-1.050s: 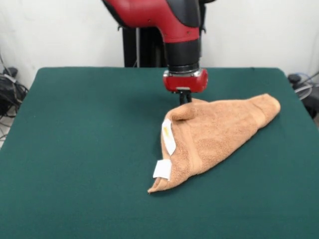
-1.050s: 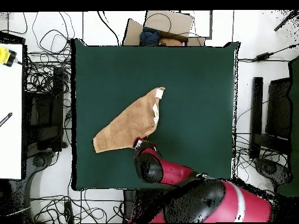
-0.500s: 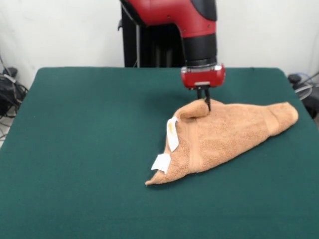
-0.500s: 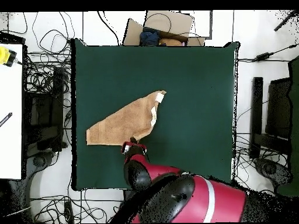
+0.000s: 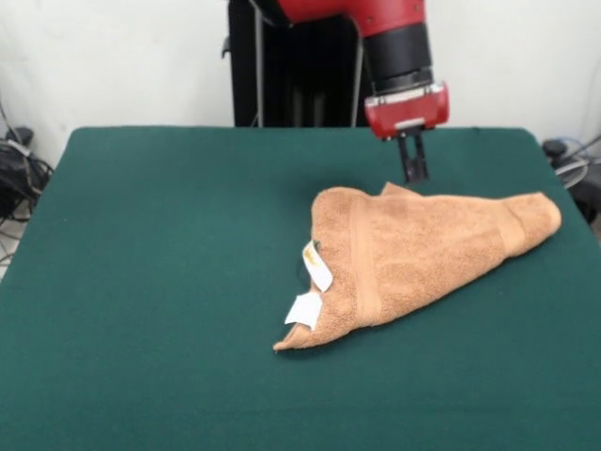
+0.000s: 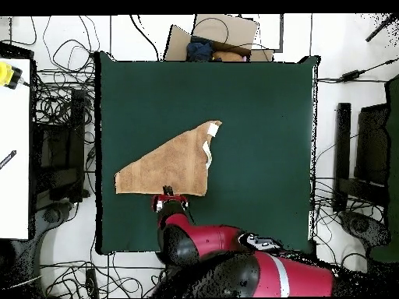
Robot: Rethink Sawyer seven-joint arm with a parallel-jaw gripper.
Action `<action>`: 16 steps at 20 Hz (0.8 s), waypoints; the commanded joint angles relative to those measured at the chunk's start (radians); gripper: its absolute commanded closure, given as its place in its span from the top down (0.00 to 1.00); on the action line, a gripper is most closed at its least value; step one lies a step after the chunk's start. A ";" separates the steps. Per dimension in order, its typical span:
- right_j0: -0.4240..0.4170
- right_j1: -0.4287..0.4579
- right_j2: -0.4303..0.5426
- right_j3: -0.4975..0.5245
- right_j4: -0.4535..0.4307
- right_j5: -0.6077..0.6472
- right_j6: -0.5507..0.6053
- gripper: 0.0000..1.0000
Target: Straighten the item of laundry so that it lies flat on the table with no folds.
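The item of laundry (image 5: pixel 423 254), an orange-tan towel, lies folded into a rough triangle on the green table (image 5: pixel 160 244), right of centre. Two white tags (image 5: pixel 316 266) show at its left folded edge. My gripper (image 5: pixel 414 173) hangs just above the towel's far edge, closed, with nothing between its fingers. From above, the towel (image 6: pixel 167 163) spreads as a triangle on the table (image 6: pixel 257 117), and the gripper (image 6: pixel 166 191) sits at its lower edge, near the robot's side.
Cables and equipment (image 6: pixel 58 117) crowd the floor on both sides of the table. A cardboard box (image 6: pixel 222 35) sits beyond the table's top edge. A white bench (image 6: pixel 14 148) stands at the left.
The gripper dragged the towel's raised fold rightward in the front view, then let go and lifted. The fold has dropped and the towel lies flatter.
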State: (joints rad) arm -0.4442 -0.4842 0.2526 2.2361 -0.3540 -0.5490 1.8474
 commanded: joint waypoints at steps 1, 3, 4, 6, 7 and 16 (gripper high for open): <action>-0.005 -0.130 0.118 -0.025 0.005 0.113 0.167 0.00; 0.031 -0.133 0.068 -0.038 0.017 0.100 0.142 0.00; 0.057 -0.118 0.029 -0.049 0.032 0.079 0.133 0.00; 0.120 -0.079 -0.070 -0.078 0.081 0.062 0.105 0.00; 0.150 -0.059 -0.115 -0.092 0.104 0.055 0.091 0.00; 0.294 -0.043 -0.261 -0.129 0.233 0.120 0.077 1.00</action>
State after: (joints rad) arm -0.2047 -0.5510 0.0829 2.2195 -0.2170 -0.5486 1.8474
